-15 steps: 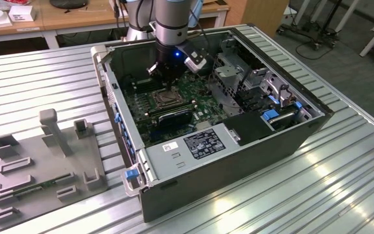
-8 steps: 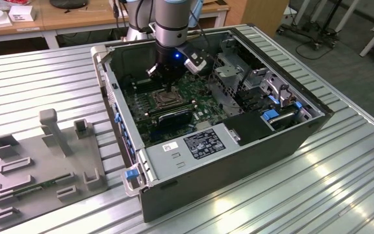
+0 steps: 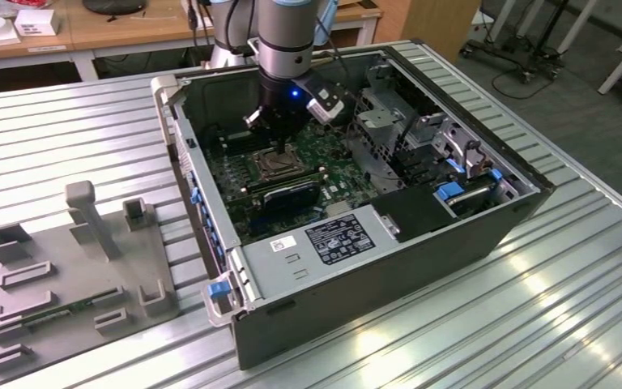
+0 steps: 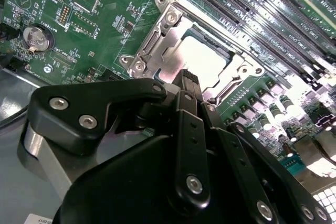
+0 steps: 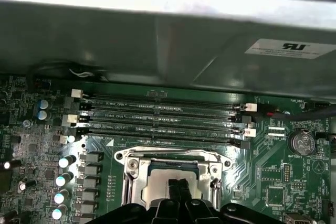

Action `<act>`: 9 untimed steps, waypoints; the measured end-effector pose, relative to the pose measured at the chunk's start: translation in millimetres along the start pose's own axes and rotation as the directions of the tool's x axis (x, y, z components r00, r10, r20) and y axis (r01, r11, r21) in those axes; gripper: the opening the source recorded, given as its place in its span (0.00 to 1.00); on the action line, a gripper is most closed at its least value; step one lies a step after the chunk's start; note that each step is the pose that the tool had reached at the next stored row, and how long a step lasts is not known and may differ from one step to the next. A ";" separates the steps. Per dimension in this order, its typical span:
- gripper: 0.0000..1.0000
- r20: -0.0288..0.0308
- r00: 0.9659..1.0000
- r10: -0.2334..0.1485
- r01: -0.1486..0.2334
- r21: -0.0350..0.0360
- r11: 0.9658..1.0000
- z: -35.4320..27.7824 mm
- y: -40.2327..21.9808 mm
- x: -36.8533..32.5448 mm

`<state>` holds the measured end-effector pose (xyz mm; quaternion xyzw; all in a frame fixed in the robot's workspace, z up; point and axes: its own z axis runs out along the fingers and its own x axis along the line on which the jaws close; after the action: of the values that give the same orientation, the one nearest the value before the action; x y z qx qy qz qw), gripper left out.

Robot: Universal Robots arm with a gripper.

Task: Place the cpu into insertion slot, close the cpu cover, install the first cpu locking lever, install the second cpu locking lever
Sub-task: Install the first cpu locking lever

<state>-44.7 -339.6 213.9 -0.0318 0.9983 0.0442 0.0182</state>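
In the exterior view my gripper (image 3: 279, 144) reaches down into the open computer case, right above the insertion slot (image 3: 272, 167) on the green board. In both wrist views the cpu (image 4: 202, 56) (image 5: 167, 173) lies flat in the slot, its pale metal face showing through the window of the cpu cover (image 4: 157, 43) (image 5: 135, 167), which lies down over it. My black fingertips (image 4: 188, 77) (image 5: 178, 185) are pressed together with nothing between them, at the edge of the cpu's face. Whether they touch it I cannot tell. The locking levers cannot be made out.
Long black memory slots (image 5: 163, 114) run beside the socket, with the case wall (image 5: 157, 45) just past them. A coin battery (image 4: 37, 37) sits on the board. Drive cages (image 3: 440, 154) fill the case's right in the exterior view. A grey fixture (image 3: 74, 275) lies on the slatted table.
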 end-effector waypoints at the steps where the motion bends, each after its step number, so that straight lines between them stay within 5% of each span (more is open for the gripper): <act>1: 0.10 0.000 1.000 0.000 0.000 0.000 1.000 -0.8 -0.1 0.0; 9: 0.10 0.000 1.000 0.000 0.000 0.000 1.000 -10.3 0.0 -0.1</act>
<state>-45.0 -340.5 224.1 -0.0318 0.9983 0.0444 0.0184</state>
